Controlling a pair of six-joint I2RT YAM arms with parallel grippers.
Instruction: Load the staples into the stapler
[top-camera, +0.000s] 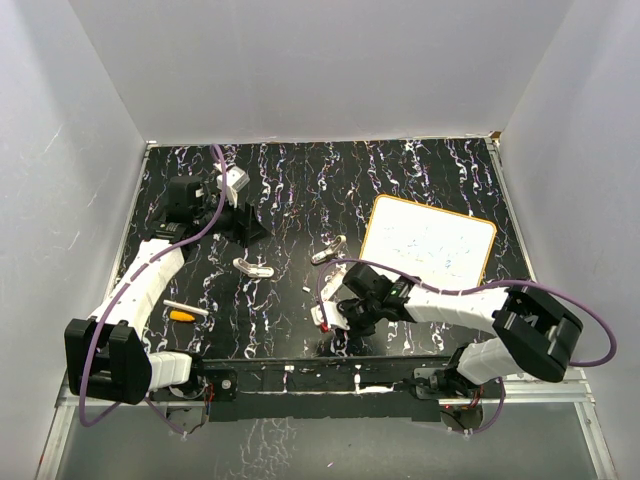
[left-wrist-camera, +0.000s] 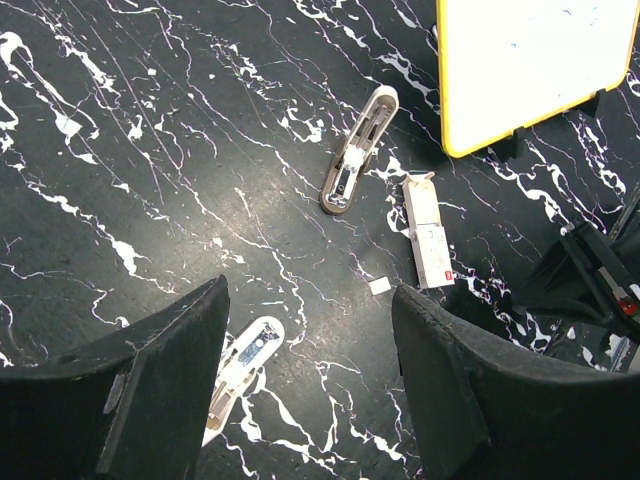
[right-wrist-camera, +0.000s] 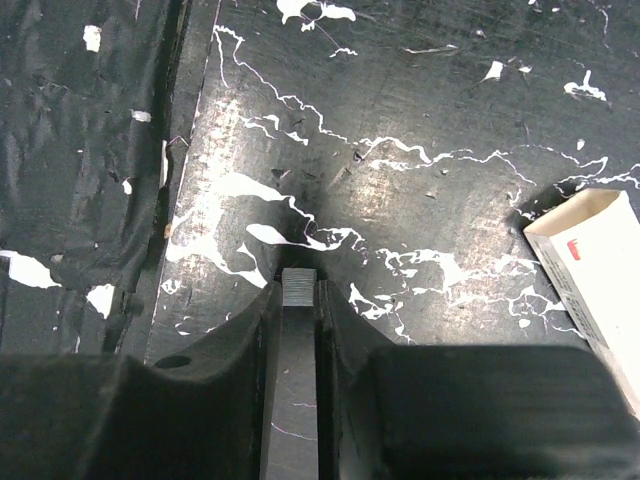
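I am looking at a black tabletop veined with white like marble, boxed in by plain white walls on the left, far and right sides.

The left gripper hangs released over the far-left part of the table, its fingers wide apart with nothing between them. Just on its near side lies a beige mini stapler. A second beige stapler, flipped open, lies to the right of that one, toward the middle.

The pale cream oblong staples box, with red print on it, lies flat at mid-table close to the near edge. It is on the near side of the open stapler and touches neither stapler. A small white scrap lies just beside it.

The right gripper is low over the table just right of the box. Its fingers stand close together with a small grey ribbed piece between their tips. I cannot tell whether they clench it.

A yellow-framed whiteboard sits on the far right. A thin white pen and an orange cap lie near-left, beside the left arm.
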